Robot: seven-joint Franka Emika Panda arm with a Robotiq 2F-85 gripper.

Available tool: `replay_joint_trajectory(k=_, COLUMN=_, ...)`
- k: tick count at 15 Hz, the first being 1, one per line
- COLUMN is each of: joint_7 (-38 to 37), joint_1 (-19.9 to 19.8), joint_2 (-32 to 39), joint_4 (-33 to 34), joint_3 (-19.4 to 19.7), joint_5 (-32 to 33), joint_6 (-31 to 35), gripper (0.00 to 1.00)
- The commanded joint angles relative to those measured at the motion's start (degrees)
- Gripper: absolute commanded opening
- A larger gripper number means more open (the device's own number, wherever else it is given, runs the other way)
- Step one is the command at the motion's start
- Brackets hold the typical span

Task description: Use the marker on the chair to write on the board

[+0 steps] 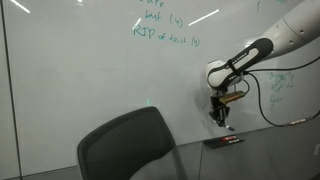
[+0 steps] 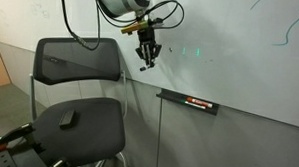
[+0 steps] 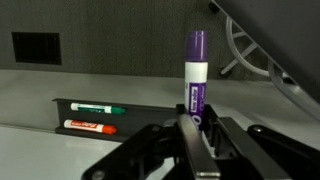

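Gripping a slim purple-and-white marker pen (image 3: 196, 70), the black two-fingered Robotiq gripper (image 3: 196, 128) hangs close to the large glossy white whiteboard (image 1: 90, 60). The wrist view shows its jaws clamped on the pen's lower barrel, leaving the purple end jutting out beyond the fingertips.

In one exterior view the white Panda arm (image 1: 288, 42) reaches in from the right, in the other from the top. It carries the gripper low on the board, just above a dark wall-mounted pen tray (image 2: 189, 101). A green-capped marker (image 3: 97, 108) and a red-capped marker (image 3: 90, 126) lie side by side in that tray.

The dark grey office chair with a wide curved backrest (image 2: 78, 61) stands near the board but apart from the gripper. The task's marker is off the chair and in the robot's grasp. A small dark object (image 2: 70, 117) on the seat is too small to identify.

Green handwriting (image 1: 165, 30) sits higher up the board. The pick-up looks complete and placing the pen in the tray appears to be the step in hand. Whether the pen's end touches the surface, or whether its cap is on, cannot be told from these views. With the tray just beneath, any downward move has little room.
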State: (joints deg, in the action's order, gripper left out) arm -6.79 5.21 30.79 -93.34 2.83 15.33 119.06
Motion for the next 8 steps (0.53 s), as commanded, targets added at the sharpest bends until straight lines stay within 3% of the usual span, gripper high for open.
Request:
replay_joint_trajectory(k=1, joint_7=2.5, joint_1=0.4, joint_2=-3.5, joint_4=-6.0, joint_3=-1.8, joint_5=0.4, joint_6=4.0, gripper=0.08)
replay_joint_trajectory(k=8, joint_7=0.4, joint_1=3.7, joint_2=-2.0, joint_4=-6.9, joint_3=-1.2, joint_5=6.0, joint_6=12.9, gripper=0.08)
